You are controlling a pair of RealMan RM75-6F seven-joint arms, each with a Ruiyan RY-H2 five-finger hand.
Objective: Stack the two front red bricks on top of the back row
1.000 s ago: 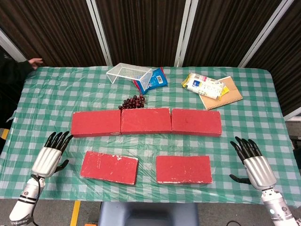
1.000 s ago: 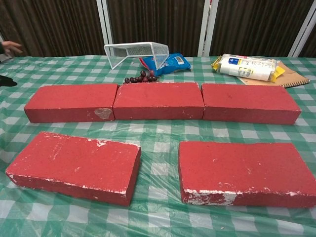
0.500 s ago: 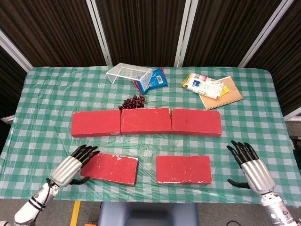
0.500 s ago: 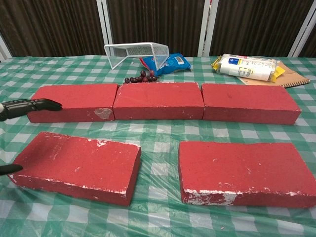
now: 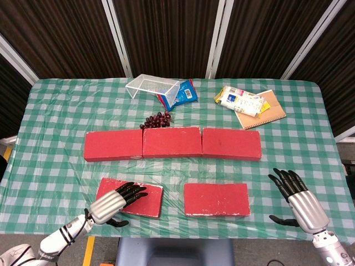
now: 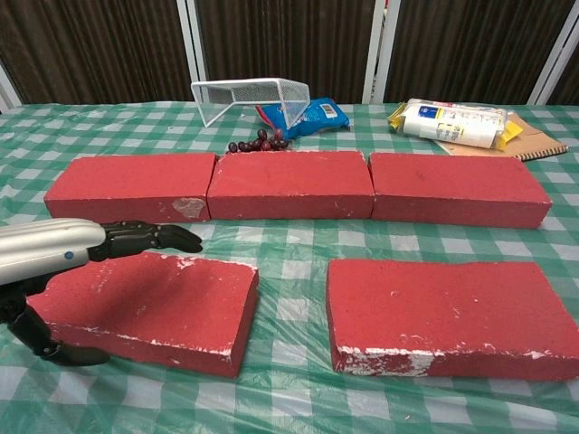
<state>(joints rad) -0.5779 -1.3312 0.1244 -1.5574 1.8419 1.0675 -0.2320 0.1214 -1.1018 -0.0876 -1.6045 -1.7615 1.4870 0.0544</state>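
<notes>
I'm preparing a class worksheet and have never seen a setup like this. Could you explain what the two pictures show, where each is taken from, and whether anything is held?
Both pictures come from the robot's own cameras: one on its head looking down, one on its chest looking forward. The left hand, silver with black fingers, reaches over the front left red brick; whether it grips is unclear. The right hand hovers open, holding nothing. On the green checked tablecloth lie the front right red brick, a back row of three red bricks, dark grapes, a white wire basket and snack packets.
</notes>
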